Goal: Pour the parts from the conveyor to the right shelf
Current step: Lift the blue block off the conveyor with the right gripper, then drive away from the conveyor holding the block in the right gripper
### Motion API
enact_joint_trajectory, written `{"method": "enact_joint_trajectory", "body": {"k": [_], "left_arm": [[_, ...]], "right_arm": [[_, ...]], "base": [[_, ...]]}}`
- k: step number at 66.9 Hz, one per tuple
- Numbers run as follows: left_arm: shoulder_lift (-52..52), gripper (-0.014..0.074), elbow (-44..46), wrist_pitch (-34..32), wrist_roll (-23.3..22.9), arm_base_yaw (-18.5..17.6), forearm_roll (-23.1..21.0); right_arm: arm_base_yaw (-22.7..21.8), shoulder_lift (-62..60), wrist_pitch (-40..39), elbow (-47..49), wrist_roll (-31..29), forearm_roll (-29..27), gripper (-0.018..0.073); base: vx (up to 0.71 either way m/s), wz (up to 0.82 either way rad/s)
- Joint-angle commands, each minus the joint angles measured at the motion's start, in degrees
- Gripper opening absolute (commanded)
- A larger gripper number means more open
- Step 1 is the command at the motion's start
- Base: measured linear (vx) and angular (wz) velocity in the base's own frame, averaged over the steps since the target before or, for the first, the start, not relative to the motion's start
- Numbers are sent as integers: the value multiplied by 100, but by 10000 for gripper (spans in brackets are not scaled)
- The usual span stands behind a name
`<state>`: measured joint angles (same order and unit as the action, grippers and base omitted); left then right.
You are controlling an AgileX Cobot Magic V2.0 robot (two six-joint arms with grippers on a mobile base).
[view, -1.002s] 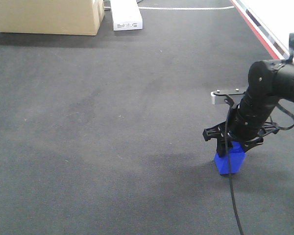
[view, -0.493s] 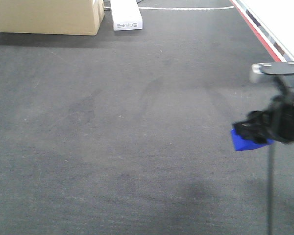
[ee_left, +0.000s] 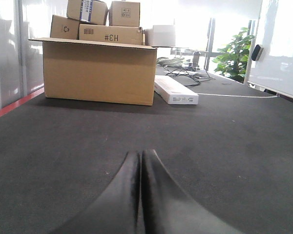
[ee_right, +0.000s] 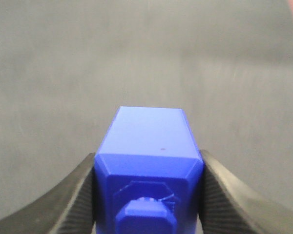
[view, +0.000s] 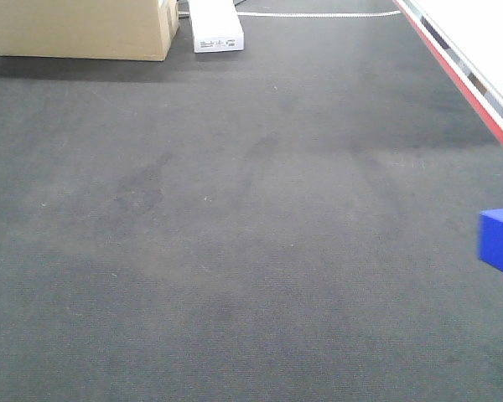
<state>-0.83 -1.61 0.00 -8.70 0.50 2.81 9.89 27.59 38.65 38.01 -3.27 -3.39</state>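
While the right gripper [ee_right: 149, 192] clamps the block [ee_right: 147, 139] between its fingers, knob toward the camera, the block shows over the belt [view: 235, 209] at the front view's right edge. The left gripper [ee_left: 140, 157] has its fingers pressed together.

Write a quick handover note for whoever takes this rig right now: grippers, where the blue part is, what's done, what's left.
Left gripper: shut, empty, low over the conveyor.
Right gripper: shut on the blue part, which shows at the right edge of the front view and looks lifted.
Done: part picked up.
Left: carry it to the right shelf, which is not in view, and release it there.
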Motion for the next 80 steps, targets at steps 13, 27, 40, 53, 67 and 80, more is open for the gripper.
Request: {"method": "enact_joint_trajectory", "body": {"k": [13,27,40,53,67,80], "left_arm": [[-60,-6,-154,-452,-39,-18,-51],[-60,-6,-154,-452,-39,-18,-51],[-60,-6,-154,-452,-39,-18,-51],[-60,-6,-154,-452,-39,-18,-51],[-60,-6,-154,-452,-39,-18,-51],[-60,-6,-154,-452,-39,-18,-51]], "right_arm": [[3,-1942,-1339,-1113,-54,283,-1],[3,-2420,-2057,-1945,-48,339,-1],[3,-2415,-1964,-2175,-48,339,-1],[3,-2415,-1964,-2202,-48,306,-1],[3,-2415,-1964,-2202,-48,306,-1],[3,-2415,-1964,-2202,-48,306,-1]], "base": [[0,0],[0,0],[0,0],[0,0],[0,0],[0,0]]}}
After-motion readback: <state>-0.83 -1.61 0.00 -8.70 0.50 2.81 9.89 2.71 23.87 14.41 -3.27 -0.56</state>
